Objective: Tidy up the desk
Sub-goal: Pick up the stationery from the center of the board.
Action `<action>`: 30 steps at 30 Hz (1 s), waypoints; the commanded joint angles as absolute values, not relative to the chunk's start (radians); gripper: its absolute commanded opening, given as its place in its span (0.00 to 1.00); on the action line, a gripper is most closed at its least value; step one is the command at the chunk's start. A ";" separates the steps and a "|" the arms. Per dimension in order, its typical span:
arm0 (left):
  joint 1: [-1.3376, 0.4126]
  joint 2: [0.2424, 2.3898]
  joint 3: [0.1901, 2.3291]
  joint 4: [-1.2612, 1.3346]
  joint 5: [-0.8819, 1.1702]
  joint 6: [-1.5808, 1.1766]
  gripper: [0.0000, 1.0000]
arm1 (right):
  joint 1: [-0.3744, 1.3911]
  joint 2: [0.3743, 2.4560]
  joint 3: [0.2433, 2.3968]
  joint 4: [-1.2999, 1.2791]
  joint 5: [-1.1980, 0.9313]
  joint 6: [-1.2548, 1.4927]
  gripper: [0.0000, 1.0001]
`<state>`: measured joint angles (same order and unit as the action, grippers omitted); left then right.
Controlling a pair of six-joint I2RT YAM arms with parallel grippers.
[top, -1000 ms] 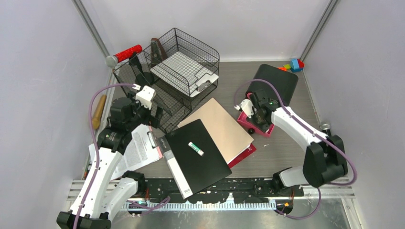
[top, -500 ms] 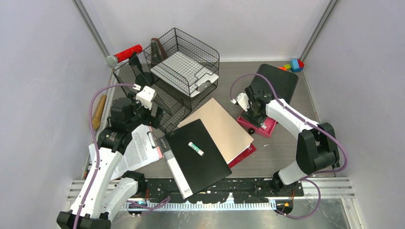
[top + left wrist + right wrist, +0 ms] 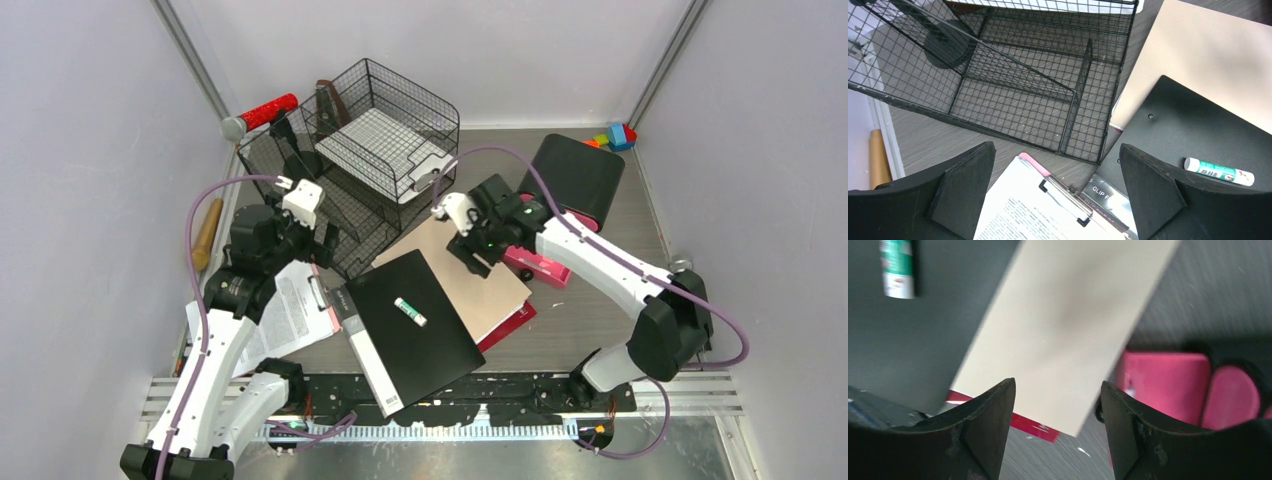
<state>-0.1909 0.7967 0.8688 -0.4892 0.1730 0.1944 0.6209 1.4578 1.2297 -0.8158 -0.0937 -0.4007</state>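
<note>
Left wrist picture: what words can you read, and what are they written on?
"CLIP F", cut off after that: on the grey strip beside the black folder.
Clipboard sheet: print too small to read.
Green-and-white tube: label too small to read.

The left arm (image 3: 212,335) is bent at the elbow, and the left end effector (image 3: 1058,195) is presented with its jaws fully apart and empty. The right arm (image 3: 600,262) is extended forward and leftward. The right end effector (image 3: 1057,427) is presented with its jaws parted and nothing gripped.
</note>
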 commanded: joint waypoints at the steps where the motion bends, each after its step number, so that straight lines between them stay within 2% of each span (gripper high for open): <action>1: -0.170 0.793 0.868 -0.449 0.144 0.197 0.99 | 0.719 1.527 1.309 -0.768 -0.190 -0.313 0.70; 6: -0.127 0.778 0.873 -0.437 0.110 0.177 0.99 | 0.810 1.629 1.347 -0.708 -0.297 -0.266 0.70; 13: -0.098 0.777 0.879 -0.427 0.055 0.166 0.99 | 0.894 1.745 1.410 -0.620 -0.326 -0.221 0.70; 26: -0.097 0.779 0.868 -0.419 0.071 0.168 0.99 | 1.009 1.890 1.440 -0.566 -0.261 -0.211 0.70; 30: -0.097 0.776 0.870 -0.420 0.086 0.164 0.99 | 1.029 1.923 1.421 -0.552 -0.208 -0.223 0.65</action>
<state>-0.1024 0.7906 0.8688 -0.4671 0.0650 0.1818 1.0073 1.9041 1.4120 -0.5961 -0.2653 -0.2150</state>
